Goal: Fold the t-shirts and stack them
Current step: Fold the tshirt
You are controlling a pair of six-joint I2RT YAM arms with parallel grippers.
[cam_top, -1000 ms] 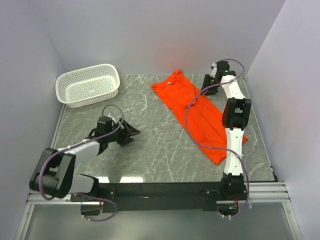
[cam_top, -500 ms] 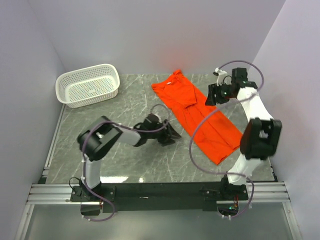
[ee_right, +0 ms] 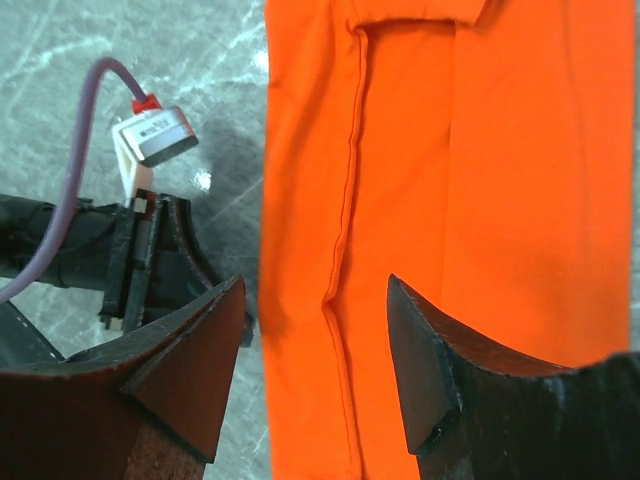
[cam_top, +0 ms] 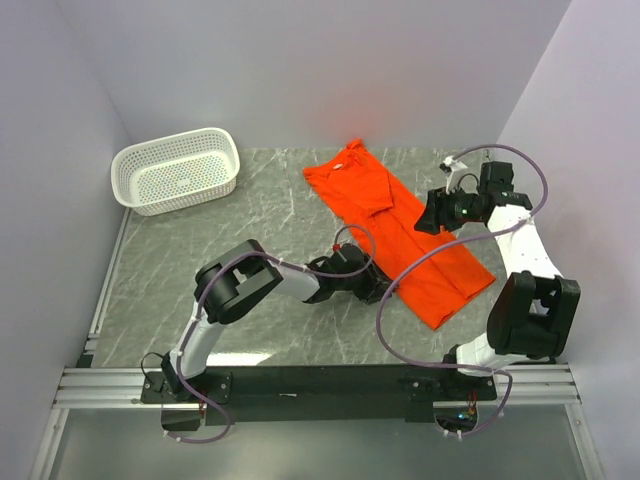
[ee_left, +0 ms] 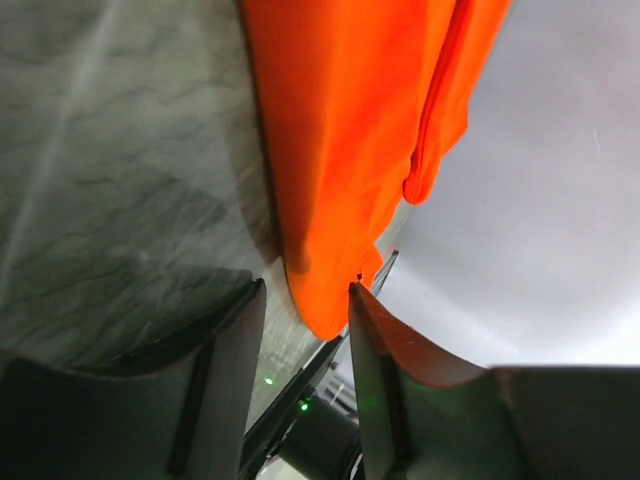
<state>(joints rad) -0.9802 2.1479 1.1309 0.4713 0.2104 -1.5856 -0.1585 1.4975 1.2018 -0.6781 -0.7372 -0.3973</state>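
The orange-red t-shirt [cam_top: 400, 225] lies folded lengthwise into a long strip, running from the back middle of the table to the front right. My left gripper [cam_top: 378, 292] is open, low at the strip's left edge near its lower end; the left wrist view shows the shirt's hem corner [ee_left: 330, 290] just ahead of its open jaws. My right gripper [cam_top: 428, 216] is open and hovers above the strip's middle; the right wrist view shows the shirt [ee_right: 450, 200] below the spread jaws, with the left arm's wrist [ee_right: 120, 250] beside it.
A white perforated basket [cam_top: 177, 170] stands at the back left of the marble-patterned table [cam_top: 250, 230]. Purple cables loop off both arms over the shirt. White walls close in the table on three sides.
My left arm swept right across the table from the left side to the shirt's left edge. My right arm swung from the back right corner forward, over the shirt's middle.
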